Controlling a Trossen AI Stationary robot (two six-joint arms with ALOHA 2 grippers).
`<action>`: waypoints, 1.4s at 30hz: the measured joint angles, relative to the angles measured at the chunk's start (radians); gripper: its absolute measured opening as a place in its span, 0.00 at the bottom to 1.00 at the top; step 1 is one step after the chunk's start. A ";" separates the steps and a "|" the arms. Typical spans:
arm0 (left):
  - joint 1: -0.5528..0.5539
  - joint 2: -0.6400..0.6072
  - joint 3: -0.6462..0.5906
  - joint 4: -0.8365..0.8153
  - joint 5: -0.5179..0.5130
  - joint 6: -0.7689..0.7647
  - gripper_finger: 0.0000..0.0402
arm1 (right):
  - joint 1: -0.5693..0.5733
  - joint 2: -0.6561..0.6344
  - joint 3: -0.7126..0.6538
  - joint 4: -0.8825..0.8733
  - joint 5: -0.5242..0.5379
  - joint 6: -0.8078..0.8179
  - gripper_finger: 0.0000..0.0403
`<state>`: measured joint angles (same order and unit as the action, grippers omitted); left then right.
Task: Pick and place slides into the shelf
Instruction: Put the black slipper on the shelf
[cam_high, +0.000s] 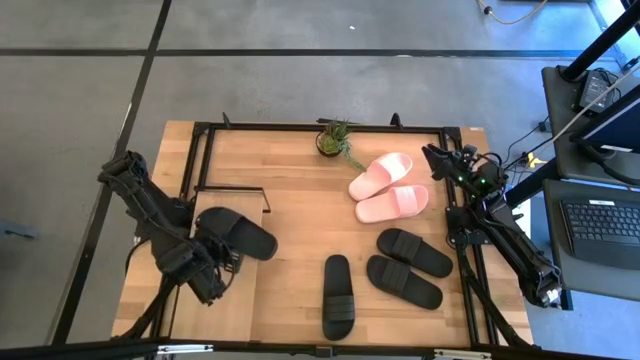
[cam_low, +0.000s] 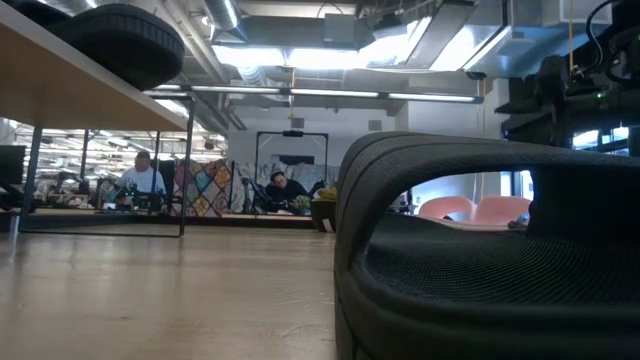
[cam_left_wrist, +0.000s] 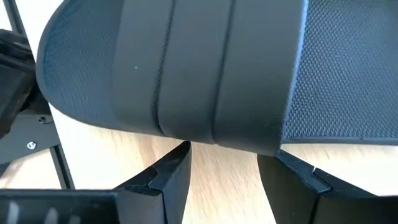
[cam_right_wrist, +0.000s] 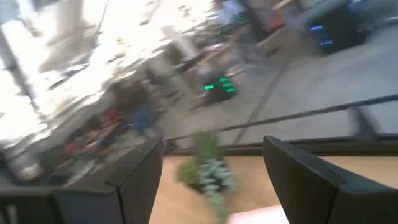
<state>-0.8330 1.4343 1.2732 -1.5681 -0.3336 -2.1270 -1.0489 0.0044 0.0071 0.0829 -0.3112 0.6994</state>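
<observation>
One black slide (cam_high: 238, 233) lies flat, sole down, on the shelf (cam_high: 232, 200) at the table's left; in the low view this slide (cam_low: 120, 45) sits on the raised shelf top (cam_low: 60, 80). My left gripper (cam_high: 220, 264) hangs just off the slide's near-left side, pointing steeply down. In the left wrist view it is open (cam_left_wrist: 224, 152), with only bare wood between its fingers and the slide's strap (cam_left_wrist: 186, 68) just beyond the tips. Two pink slides (cam_high: 385, 190) and three black slides (cam_high: 414, 252) (cam_high: 403, 281) (cam_high: 338, 296) lie on the tabletop. My right gripper (cam_high: 432, 152) moves, open, at the table's right side.
A small potted plant (cam_high: 335, 140) stands at the table's far edge, seen between my right gripper's fingers (cam_right_wrist: 205, 168). A dark frame (cam_high: 300, 128) runs around the tabletop. The nearest black slide (cam_low: 480, 250) fills the low view's right half. People sit in the room beyond.
</observation>
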 joint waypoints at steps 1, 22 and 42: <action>0.000 -0.015 0.000 -0.001 0.000 0.006 0.44 | 0.000 0.000 0.000 0.029 -0.048 -0.010 0.68; -0.055 -0.364 0.001 0.025 -0.464 0.138 0.44 | 0.000 0.027 0.314 0.058 -0.299 -0.473 0.68; -0.060 -0.498 0.002 0.105 -0.833 0.356 0.44 | 0.124 0.536 0.759 -0.132 -0.470 -0.897 0.68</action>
<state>-0.8925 0.9366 1.2747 -1.4635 -1.1664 -1.7712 -0.9253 0.5405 0.7662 -0.0492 -0.7808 -0.1976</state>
